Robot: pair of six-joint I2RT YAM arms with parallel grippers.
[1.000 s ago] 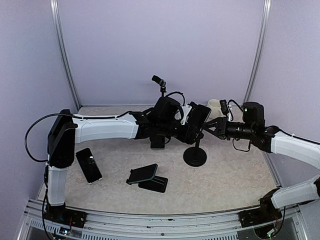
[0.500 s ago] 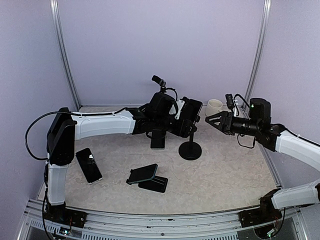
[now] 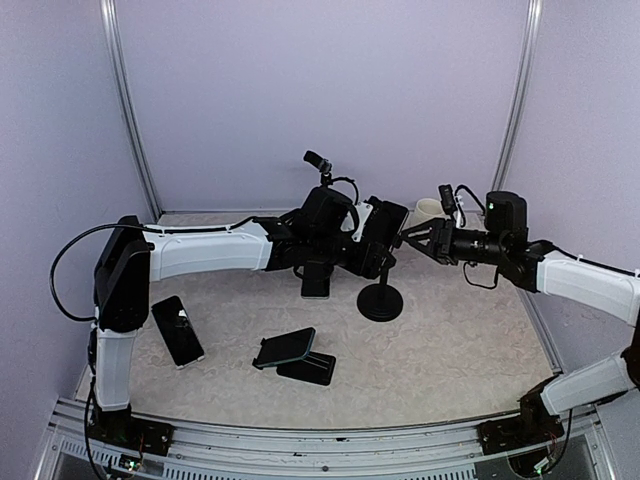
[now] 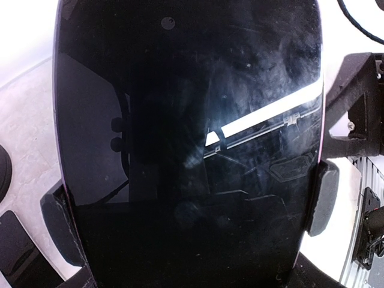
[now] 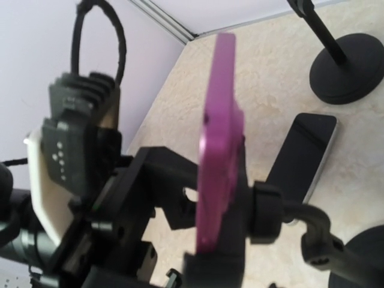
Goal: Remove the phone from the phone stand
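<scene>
So at this point the left gripper (image 3: 372, 240) was clamped on the phone (image 3: 392, 222), just above the centre of the overhead frame. The left wrist view made it pretty obvious: the dark screen filled nearly the whole frame, and the two pads (image 4: 324, 198) were pressed against its long edges at the lower left and lower right. The phone was up off the table (image 3: 450, 360), at the top of the phone stand (image 3: 380, 300), whose round base sat just below it in the overhead shot. From the right wrist camera the phone showed edge-on as a pink-purple strip down the centre. The stand's black ball-joint holder was right up against its back at the lower right, so it looked like it hadn't come off the holder, though I couldn't see the actual contact. The right gripper (image 3: 408, 236) sat just right of the phone in the overhead frame, jaws partly open and closing, but not yet gripping it. Its tips were just beside the phone's right edge, and I couldn't tell whether they touched it. Other stuff: a white cup (image 3: 428, 210) behind the right gripper, a spare phone (image 3: 177, 330) flat at the lower left, a propped phone (image 3: 285, 347) on a low stand (image 3: 310, 368) near bottom centre, and a flat phone (image 3: 316, 282) under the left arm.
</scene>
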